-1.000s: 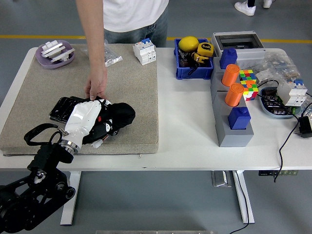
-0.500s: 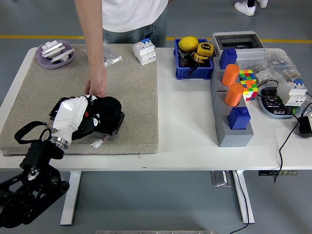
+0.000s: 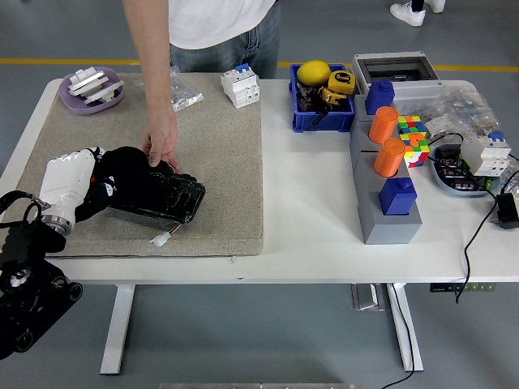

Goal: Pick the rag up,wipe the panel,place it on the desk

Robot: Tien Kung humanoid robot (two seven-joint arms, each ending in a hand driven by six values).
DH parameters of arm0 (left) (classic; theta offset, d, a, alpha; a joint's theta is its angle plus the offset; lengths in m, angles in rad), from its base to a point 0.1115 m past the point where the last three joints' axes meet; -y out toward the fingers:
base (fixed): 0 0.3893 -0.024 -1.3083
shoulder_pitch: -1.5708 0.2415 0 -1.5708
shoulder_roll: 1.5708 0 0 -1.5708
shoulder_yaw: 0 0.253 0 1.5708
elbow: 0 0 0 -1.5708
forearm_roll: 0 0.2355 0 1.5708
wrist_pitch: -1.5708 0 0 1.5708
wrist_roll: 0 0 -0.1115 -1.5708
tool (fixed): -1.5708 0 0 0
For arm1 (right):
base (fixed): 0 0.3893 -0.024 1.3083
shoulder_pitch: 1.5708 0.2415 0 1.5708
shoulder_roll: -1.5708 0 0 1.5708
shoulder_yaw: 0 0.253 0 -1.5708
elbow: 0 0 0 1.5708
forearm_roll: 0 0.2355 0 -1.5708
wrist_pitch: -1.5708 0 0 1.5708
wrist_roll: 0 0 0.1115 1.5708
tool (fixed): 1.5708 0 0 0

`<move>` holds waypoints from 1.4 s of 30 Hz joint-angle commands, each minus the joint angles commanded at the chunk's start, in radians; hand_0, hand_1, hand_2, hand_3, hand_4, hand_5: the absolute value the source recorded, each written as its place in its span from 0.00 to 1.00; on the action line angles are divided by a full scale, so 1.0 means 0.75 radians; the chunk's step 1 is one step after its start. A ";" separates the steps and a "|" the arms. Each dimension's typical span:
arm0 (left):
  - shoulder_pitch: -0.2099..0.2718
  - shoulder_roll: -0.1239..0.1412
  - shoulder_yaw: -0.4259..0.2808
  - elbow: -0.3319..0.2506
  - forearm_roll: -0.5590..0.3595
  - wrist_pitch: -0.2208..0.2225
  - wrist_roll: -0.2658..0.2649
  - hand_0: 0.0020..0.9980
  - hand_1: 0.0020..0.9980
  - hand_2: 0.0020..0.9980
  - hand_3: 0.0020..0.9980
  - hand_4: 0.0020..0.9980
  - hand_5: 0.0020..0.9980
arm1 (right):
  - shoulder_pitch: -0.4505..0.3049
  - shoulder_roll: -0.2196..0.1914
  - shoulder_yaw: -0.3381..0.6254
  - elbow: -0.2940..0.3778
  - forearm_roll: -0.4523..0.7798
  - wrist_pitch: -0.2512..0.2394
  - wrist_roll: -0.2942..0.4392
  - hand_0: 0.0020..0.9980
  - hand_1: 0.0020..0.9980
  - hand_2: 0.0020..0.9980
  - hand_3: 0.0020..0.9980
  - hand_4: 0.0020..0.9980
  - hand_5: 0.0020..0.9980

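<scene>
Gripping black rag (image 3: 130, 166) with left robot hand (image 3: 75, 182), atop panel (image 3: 174, 200)

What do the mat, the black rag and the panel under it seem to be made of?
The mat looks like coarse felt or carpet: beige, matte, speckled. The rag, under the left robot hand, looks like soft dark cloth: it bunches in folds and does not shine. The panel seems hard plastic or glass, since its black surface shows glossy reflections; which one I cannot tell.
</scene>
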 joint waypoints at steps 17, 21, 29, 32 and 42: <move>-0.014 0.022 -0.077 0.066 0.001 0.015 0.012 0.20 0.24 0.55 0.51 0.11 0.00 | -0.001 -0.001 0.011 0.002 -0.012 0.004 0.000 0.77 0.58 0.69 0.65 1.00 0.53; -0.013 0.015 -0.056 0.051 -0.009 0.015 0.012 0.20 0.25 0.54 0.51 0.12 0.00 | 0.000 -0.001 0.012 0.002 -0.012 0.004 0.000 0.77 0.58 0.69 0.65 1.00 0.53; 0.009 -0.009 0.021 -0.043 -0.019 0.013 0.021 0.20 0.25 0.54 0.51 0.12 0.00 | -0.003 -0.003 0.011 0.002 -0.011 0.005 -0.001 0.78 0.58 0.69 0.65 1.00 0.53; 0.014 -0.013 0.064 -0.096 -0.019 0.010 0.029 0.20 0.25 0.54 0.51 0.12 0.00 | -0.002 -0.003 0.012 0.001 -0.011 0.005 -0.001 0.78 0.58 0.69 0.65 1.00 0.53; 0.002 -0.024 0.250 -0.280 -0.044 -0.004 0.064 0.20 0.25 0.54 0.51 0.12 0.00 | -0.001 -0.009 0.014 0.001 -0.011 0.005 -0.001 0.78 0.58 0.69 0.65 1.00 0.53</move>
